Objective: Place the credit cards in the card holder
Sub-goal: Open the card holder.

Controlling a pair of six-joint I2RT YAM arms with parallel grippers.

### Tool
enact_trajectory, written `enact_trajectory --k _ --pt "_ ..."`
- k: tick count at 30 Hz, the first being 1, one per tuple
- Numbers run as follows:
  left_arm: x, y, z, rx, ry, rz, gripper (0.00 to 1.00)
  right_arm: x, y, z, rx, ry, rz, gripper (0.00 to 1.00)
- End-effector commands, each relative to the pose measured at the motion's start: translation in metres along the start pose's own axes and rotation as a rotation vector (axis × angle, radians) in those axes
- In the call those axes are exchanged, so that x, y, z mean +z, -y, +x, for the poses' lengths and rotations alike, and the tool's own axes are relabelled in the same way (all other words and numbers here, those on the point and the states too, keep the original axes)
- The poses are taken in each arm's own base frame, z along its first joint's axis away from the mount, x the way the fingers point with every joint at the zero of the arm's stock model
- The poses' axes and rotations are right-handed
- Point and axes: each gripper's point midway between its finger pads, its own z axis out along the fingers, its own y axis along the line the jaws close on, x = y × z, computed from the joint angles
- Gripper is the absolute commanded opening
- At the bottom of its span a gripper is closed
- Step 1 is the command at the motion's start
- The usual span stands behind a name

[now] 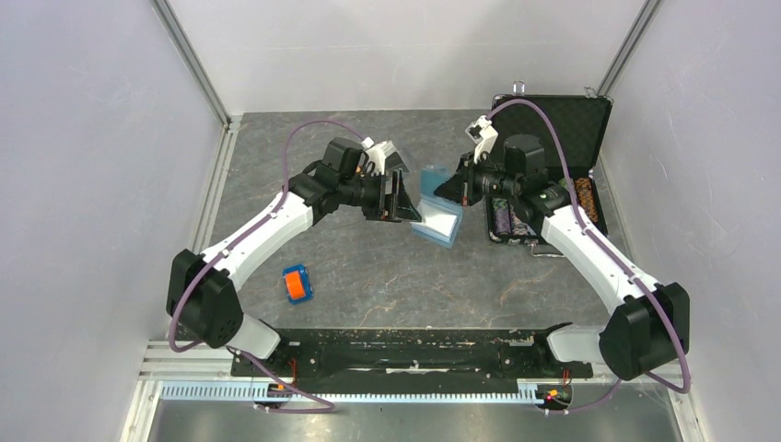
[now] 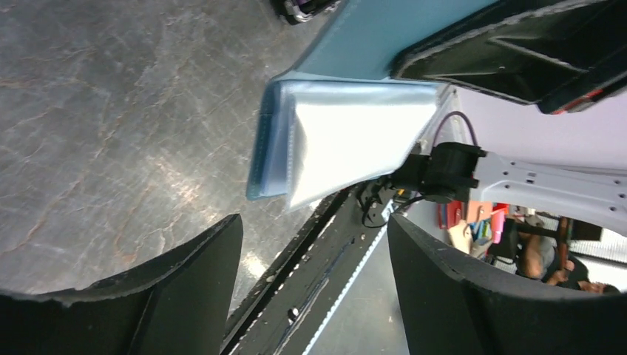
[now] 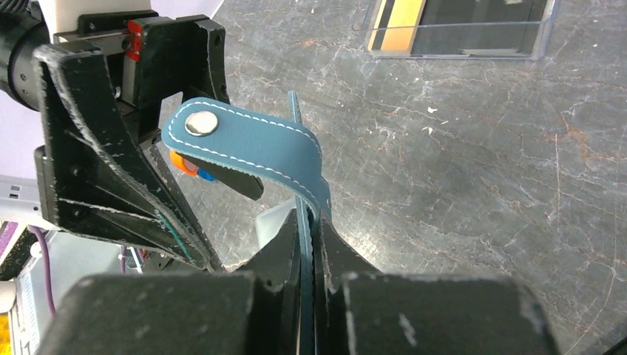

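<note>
Teal card holder (image 1: 440, 216) is pinched by its cover edge in your right gripper (image 3: 307, 237), clamped tight, so the clear sleeves (image 2: 347, 140) fan out toward the other arm. Your left gripper (image 2: 314, 229) sits just beside the card holder, jaws wide with nothing in them, probably lining up to spread a pocket. Credit cards (image 3: 399, 18) wait just past the card holder in the clear tray (image 3: 473, 52), none loaded yet imo.
</note>
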Motion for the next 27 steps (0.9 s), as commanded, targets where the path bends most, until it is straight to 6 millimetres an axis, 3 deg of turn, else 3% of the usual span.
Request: enact_trajectory --k 1,14,20,27 --pt "-0.001 0.03 -0.008 -0.029 -0.007 0.135 0.75 -0.008 -0.008 -0.013 -0.017 0.057 -0.016 0.0" --pt "0.01 0.03 -0.004 -0.04 -0.066 0.152 0.75 -0.012 -0.008 -0.003 0.02 0.052 -0.007 0.0" --pt "0.012 0.049 -0.008 -0.043 -0.091 0.227 0.69 -0.014 -0.007 -0.006 0.025 0.061 0.014 0.0" --pt "0.01 0.057 -0.012 -0.037 -0.092 0.255 0.65 -0.015 -0.005 -0.01 0.025 0.068 0.017 0.0"
